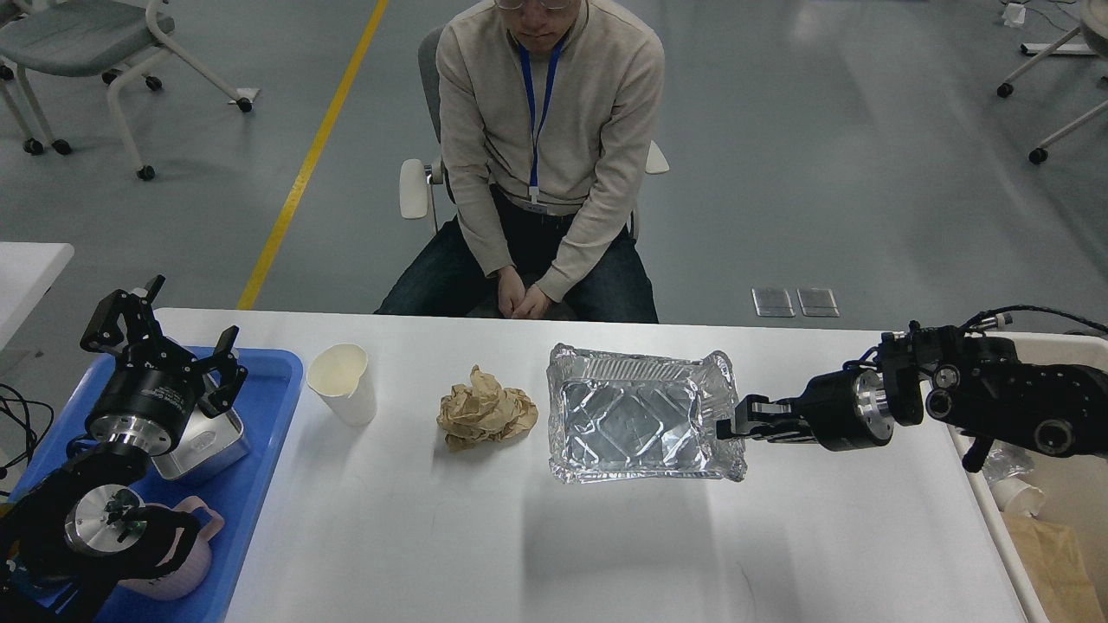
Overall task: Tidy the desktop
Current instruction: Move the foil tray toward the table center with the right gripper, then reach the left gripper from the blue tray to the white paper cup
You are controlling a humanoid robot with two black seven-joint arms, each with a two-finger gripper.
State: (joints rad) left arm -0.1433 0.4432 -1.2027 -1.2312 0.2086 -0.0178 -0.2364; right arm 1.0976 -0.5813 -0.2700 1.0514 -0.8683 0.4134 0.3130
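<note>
The white desktop [537, 545] fills the lower view. A crinkled foil tray [636, 424] is held level above it at centre right. My right gripper [734, 424] reaches in from the right and is shut on the tray's right rim. A white paper cup [343, 382] stands at the left, and a crumpled ball of brown paper [486, 419] lies between the cup and the tray. My left gripper [164, 333] hangs open over the blue tray [268, 433], holding nothing.
The blue tray holds a metal container [208, 443] and a pink mug [177, 567]. A beige bin [1060, 484] with rubbish stands off the table's right end. A seated person [541, 164] faces the far edge.
</note>
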